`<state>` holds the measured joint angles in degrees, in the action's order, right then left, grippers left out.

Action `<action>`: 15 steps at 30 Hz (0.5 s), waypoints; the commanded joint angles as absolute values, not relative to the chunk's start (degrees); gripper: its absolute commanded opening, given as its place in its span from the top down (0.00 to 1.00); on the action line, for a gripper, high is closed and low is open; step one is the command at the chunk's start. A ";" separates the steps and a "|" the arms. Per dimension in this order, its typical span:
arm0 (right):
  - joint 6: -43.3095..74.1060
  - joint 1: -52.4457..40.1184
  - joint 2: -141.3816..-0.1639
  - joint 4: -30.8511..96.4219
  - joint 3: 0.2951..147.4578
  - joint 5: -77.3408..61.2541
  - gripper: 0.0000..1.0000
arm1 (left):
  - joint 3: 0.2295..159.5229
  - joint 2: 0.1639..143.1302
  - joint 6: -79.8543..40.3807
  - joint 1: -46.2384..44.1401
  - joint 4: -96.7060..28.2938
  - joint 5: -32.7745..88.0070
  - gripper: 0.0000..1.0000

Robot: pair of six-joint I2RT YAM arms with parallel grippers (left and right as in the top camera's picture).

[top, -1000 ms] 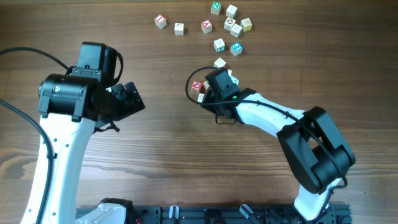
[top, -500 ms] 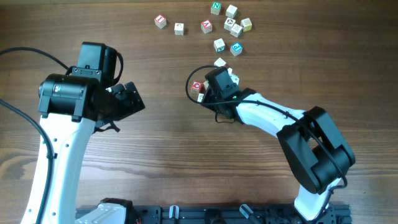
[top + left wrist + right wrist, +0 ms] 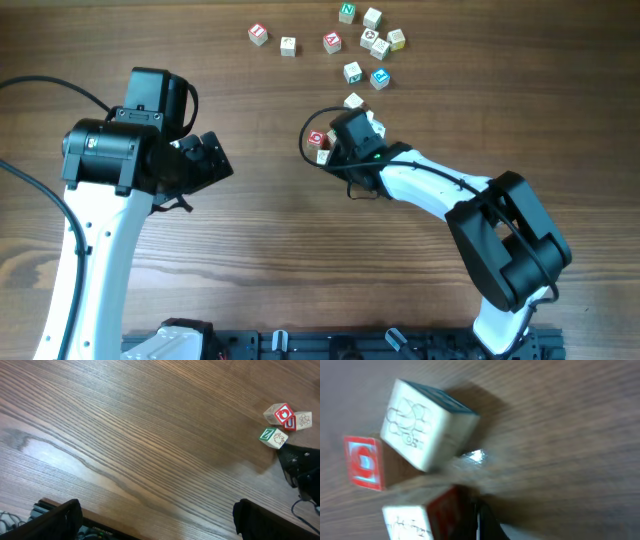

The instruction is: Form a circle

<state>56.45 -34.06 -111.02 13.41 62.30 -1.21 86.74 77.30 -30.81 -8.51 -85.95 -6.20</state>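
The circle is only a small cluster of pale wooden letter cubes (image 3: 320,146) at the table's middle. In the right wrist view a pale cube with a line drawing (image 3: 425,425) stands tilted. A red-faced cube (image 3: 365,462) lies to its left, and a third cube with a dark red side (image 3: 427,519) lies below. My right gripper (image 3: 480,522) is shut, its tips right beside that third cube's red side with nothing between them. The left wrist view shows three other cubes (image 3: 282,420) far off. My left gripper (image 3: 152,525) is open and hangs over bare wood.
A loose scatter of several red, green and teal lettered cubes (image 3: 365,45) lies along the table's far edge. One more pale cube (image 3: 354,101) sits just beyond the right gripper (image 3: 332,147). The left gripper (image 3: 210,160) is well to the left.
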 commanded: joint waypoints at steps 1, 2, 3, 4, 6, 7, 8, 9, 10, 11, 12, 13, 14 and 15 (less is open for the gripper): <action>60.20 -34.13 -112.03 16.51 61.80 -0.82 0.95 | 86.89 76.93 -31.77 -8.51 -86.00 -7.16 0.00; 60.18 -34.13 -111.90 16.45 61.80 -1.74 0.95 | 86.89 76.93 -31.77 -8.51 -86.00 -7.16 0.00; 60.14 -34.15 -111.66 16.29 61.80 -2.85 0.95 | 86.89 76.93 -31.77 -8.51 -86.00 -7.16 0.00; 60.12 -34.15 -111.53 16.14 61.80 -3.84 0.95 | 86.89 76.93 -31.77 -8.51 -86.00 -7.16 0.00; 60.20 -34.15 -111.53 16.60 61.80 -6.63 0.95 | 86.89 76.93 -31.77 -8.51 -86.00 -7.16 0.00; 60.20 -34.15 -111.53 16.84 61.80 -7.55 0.95 | 86.89 76.93 -31.77 -8.51 -86.00 -7.16 0.00; 60.20 -34.15 -111.53 16.97 61.80 -8.64 0.95 | 86.89 76.93 -31.77 -8.51 -86.00 -7.16 0.00; 60.20 -34.15 -111.53 16.95 61.80 -9.58 0.95 | 86.89 76.93 -31.77 -8.51 -86.00 -7.18 0.00; 60.23 -34.15 -111.53 16.97 61.80 -11.14 0.95 | 86.89 76.93 -31.77 -8.51 -86.00 -7.16 0.00; 60.23 -34.17 -111.53 17.04 61.80 -11.97 0.95 | 86.89 76.93 -31.77 -8.51 -86.00 -7.18 0.00; 60.23 -34.24 -111.53 17.28 61.80 -12.27 0.95 | 86.89 76.93 -31.77 -8.51 -86.00 -7.16 0.00; 60.20 -34.35 -111.53 17.39 61.80 -12.40 0.95 | 86.89 76.93 -31.77 -8.51 -86.00 -7.16 0.00; 60.23 -34.50 -111.53 17.37 61.80 -12.43 0.96 | 86.89 76.93 -31.77 -8.51 -86.00 -7.16 0.00; 60.18 -34.65 -111.53 17.04 61.80 -12.60 0.96 | 86.89 76.93 -31.77 -8.51 -86.00 -7.16 0.00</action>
<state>59.42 -34.02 -110.89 16.67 62.61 -10.59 86.74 77.30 -30.81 -8.51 -85.97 -6.20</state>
